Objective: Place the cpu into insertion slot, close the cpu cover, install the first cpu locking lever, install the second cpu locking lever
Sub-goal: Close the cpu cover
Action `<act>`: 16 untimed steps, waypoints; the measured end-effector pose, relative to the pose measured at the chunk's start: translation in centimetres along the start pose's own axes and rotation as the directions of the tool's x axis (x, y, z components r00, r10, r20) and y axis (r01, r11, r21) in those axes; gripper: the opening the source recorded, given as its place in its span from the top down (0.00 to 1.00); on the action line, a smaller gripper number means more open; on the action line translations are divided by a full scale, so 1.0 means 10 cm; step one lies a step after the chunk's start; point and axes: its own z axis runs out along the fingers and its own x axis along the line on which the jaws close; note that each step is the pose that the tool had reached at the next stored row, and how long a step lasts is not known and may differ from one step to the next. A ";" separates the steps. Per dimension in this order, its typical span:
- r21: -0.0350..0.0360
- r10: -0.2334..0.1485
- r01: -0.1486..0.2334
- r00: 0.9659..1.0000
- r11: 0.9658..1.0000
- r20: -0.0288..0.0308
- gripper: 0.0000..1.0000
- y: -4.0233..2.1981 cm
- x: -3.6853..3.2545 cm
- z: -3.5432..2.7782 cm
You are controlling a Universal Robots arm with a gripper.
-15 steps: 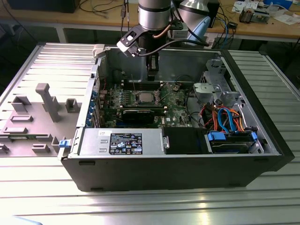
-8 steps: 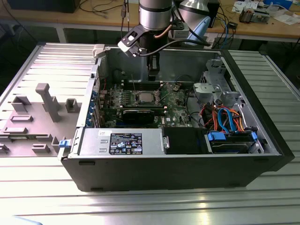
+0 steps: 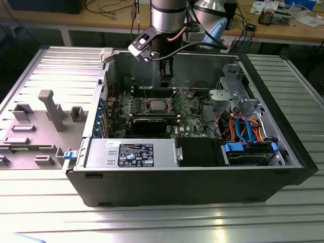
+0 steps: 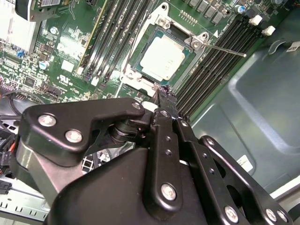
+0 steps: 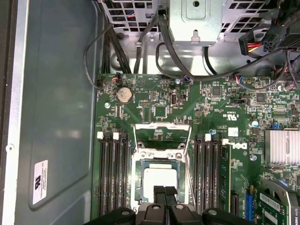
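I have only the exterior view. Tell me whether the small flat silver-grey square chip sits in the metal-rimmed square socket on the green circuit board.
Observer: Yes. In the second wrist view the silver-grey square cpu lies flat inside the metal-rimmed insertion slot.
Operator: Now report the thin silvery frame-shaped cover.
Observer: In the first wrist view the thin silvery cpu cover stands raised at the slot's edge farthest from the black pincer, not down over the chip.
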 end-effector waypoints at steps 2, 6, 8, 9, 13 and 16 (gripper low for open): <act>0.000 0.000 0.000 1.000 1.000 0.000 0.89 0.004 0.000 0.000; 0.000 0.000 0.000 1.000 1.000 0.000 0.89 0.011 0.001 0.000; 0.000 0.000 0.000 1.000 1.000 0.000 0.89 0.014 0.001 0.000; 0.000 0.000 0.000 1.000 1.000 0.000 0.89 0.016 0.001 0.000; 0.000 0.000 0.000 1.000 1.000 0.000 0.89 0.033 0.001 0.001; 0.000 0.000 0.000 1.000 1.000 0.000 0.89 0.038 0.001 0.001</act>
